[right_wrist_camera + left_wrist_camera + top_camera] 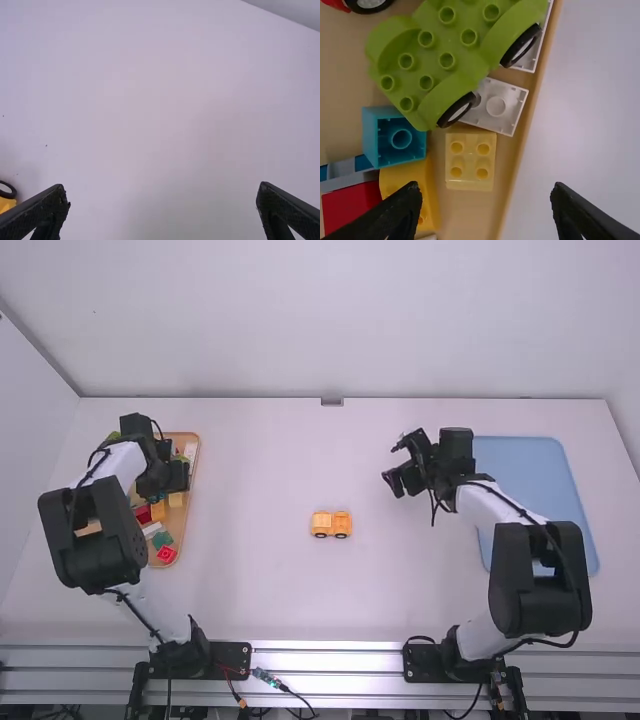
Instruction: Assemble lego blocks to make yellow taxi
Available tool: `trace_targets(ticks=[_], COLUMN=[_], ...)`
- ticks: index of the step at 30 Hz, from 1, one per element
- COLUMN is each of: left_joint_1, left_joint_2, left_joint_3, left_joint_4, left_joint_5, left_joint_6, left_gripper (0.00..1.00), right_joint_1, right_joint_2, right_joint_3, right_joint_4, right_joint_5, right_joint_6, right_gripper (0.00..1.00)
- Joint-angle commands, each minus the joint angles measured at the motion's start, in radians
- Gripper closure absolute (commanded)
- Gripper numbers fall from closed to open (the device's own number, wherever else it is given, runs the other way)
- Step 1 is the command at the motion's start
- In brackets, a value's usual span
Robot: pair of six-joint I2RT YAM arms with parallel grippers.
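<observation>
Yellow taxi pieces, a wheeled base with blocks on it, stand mid-table; a corner of the yellow vehicle shows in the right wrist view. My left gripper is over the wooden tray of blocks at the left. In its wrist view the left gripper is open above a pale yellow block, beside a darker yellow block, a teal block and a white block. My right gripper hovers right of the vehicle; the right gripper is open, holding nothing.
The wooden tray also holds a green wheeled base and red blocks. A blue tray lies at the right, partly under the right arm. Bare table surrounds the yellow vehicle.
</observation>
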Motion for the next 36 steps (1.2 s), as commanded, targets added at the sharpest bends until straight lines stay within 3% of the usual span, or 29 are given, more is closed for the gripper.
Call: trace_targets(ticks=[1,12,18,32,36], left_joint_1=[-0.006,0.029,0.079,0.080,0.079], left_joint_2=[0.025,0.039,0.040,0.039,0.039], left_joint_3=[-0.009,-0.050,-0.095,-0.118,-0.145], left_joint_4=[-0.004,0.063,0.117,0.150,0.197], left_joint_5=[-0.026,-0.021,0.126,0.127,0.128], left_joint_6=[0.008,0.007,0.062,0.113,0.155], left_gripper=[0.34,0.37,0.40,0.44,0.39], right_joint_1=[-0.001,0.000,0.000,0.000,0.000], right_joint_2=[-0.017,-0.017,-0.017,-0.017,-0.017], right_joint_3=[0.012,0.012,0.012,0.012,0.012], right_joint_4=[-0.002,-0.003,-0.001,0.001,0.002], right_joint_5=[-0.005,-0.005,-0.005,-0.006,-0.005], right_joint_6=[-0.008,-0.008,-0.008,-0.008,-0.008], right_gripper=[0.01,0.01,0.01,0.01,0.01])
